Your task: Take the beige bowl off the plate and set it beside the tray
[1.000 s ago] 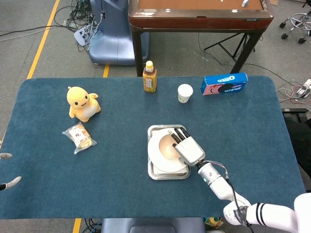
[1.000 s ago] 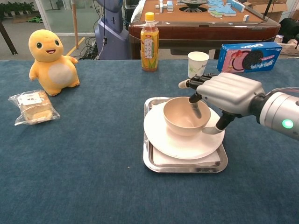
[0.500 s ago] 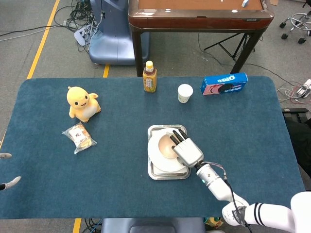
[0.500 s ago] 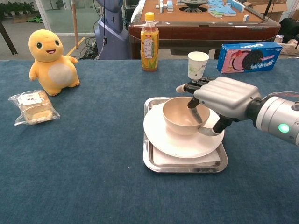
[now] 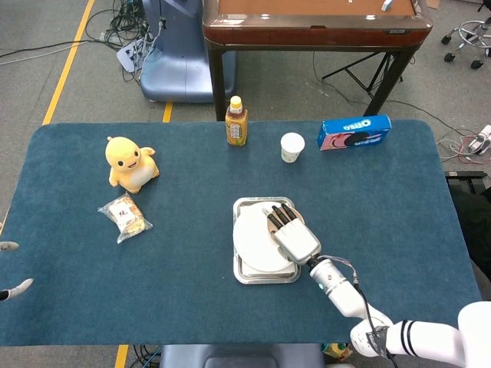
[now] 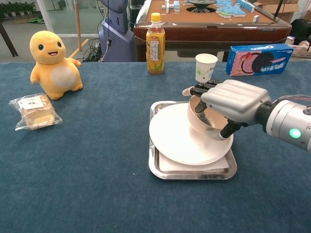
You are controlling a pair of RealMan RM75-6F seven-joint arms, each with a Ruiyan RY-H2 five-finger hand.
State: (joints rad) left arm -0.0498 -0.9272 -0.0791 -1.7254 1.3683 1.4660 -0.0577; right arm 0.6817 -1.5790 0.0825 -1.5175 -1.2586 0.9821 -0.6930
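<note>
The beige bowl (image 6: 200, 115) is tipped toward the right over the right part of the white plate (image 6: 177, 138). My right hand (image 6: 234, 101) grips its rim, with fingers (image 6: 200, 107) inside the bowl and the thumb on the outside. The plate lies in the metal tray (image 6: 194, 174). From the head view, my right hand (image 5: 291, 233) covers nearly all of the bowl above the plate (image 5: 253, 241) and tray (image 5: 263, 279). Only two pale fingertips (image 5: 18, 287) of my left hand show at the left edge of the head view, apart and holding nothing.
A paper cup (image 6: 205, 66), an Oreo box (image 6: 259, 59) and a drink bottle (image 6: 155, 44) stand behind the tray. A yellow plush toy (image 6: 52, 63) and a wrapped snack (image 6: 35, 111) lie at the left. Bare blue cloth (image 6: 97, 184) surrounds the tray.
The right hand has tipped the bowl up and drawn it toward the plate's right side, baring the middle of the plate. The left fingertips have not moved.
</note>
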